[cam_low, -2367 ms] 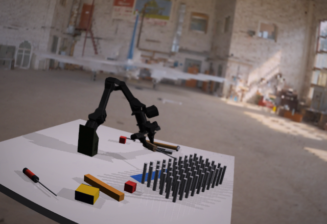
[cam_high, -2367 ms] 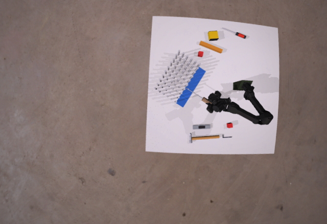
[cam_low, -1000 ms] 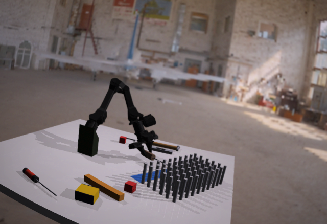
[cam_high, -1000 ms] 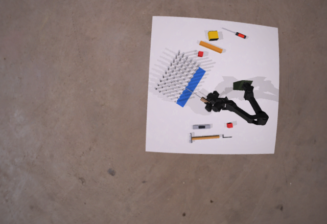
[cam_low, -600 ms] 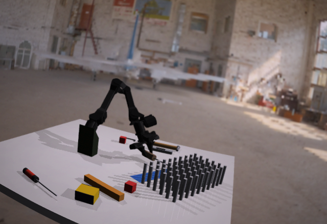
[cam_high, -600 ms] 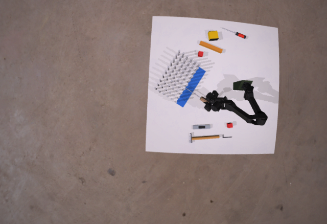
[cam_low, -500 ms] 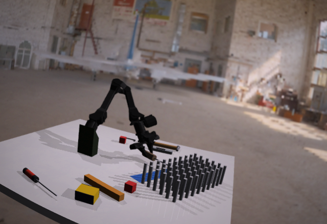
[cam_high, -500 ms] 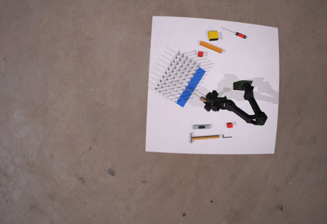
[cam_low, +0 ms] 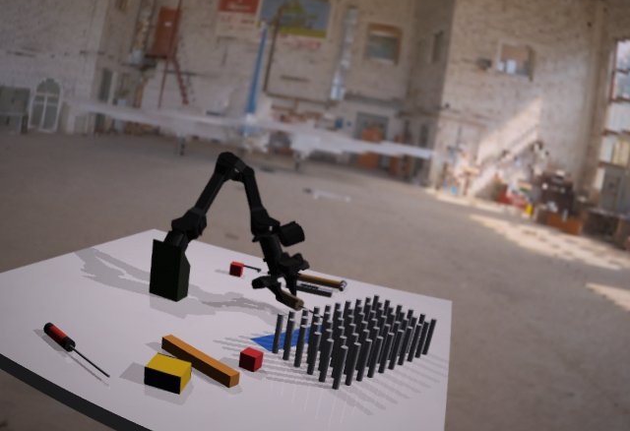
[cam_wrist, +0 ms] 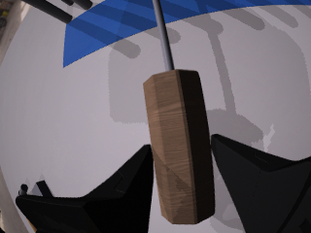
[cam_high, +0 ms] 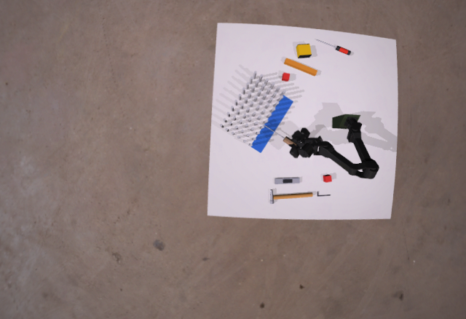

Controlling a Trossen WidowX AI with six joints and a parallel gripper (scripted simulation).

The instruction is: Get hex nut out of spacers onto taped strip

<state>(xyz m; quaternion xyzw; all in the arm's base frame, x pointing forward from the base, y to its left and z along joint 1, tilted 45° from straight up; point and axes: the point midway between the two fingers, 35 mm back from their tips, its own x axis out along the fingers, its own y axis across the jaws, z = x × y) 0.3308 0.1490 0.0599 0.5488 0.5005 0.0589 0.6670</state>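
Nut: I can't make it out in any of my 3 views; by the task it lies deep among the spacers [cam_high: 246,100] [cam_low: 346,360], so I cannot say which gap. My gripper [cam_high: 295,146] [cam_low: 292,296] [cam_wrist: 182,146] is closed on the wooden handle [cam_high: 289,140] [cam_low: 291,300] [cam_wrist: 177,146] of a tool, 1 finger on each side. From the handle a thin metal shaft [cam_high: 275,132] [cam_wrist: 164,41] runs out over the blue strip [cam_high: 272,123] [cam_low: 272,339] [cam_wrist: 92,39] toward the spacers; I can't tell what its tip is like or whether it touches 1 of them.

Farther off lie 2 red cubes [cam_high: 285,76] [cam_low: 251,359], a hammer [cam_high: 293,196] and a screwdriver [cam_high: 343,50] [cam_low: 60,337].

I expect the nut to be light, hard and quick to skid, nothing I could crush. My fingers look too bulky for those gaps, so I'd take it with the tool alone: tip in its hole or behind its far side, then 1 slow, low pull to the strip. The spacers look slim and easily tipped, so any sideways swing of the shaft is my main risk.
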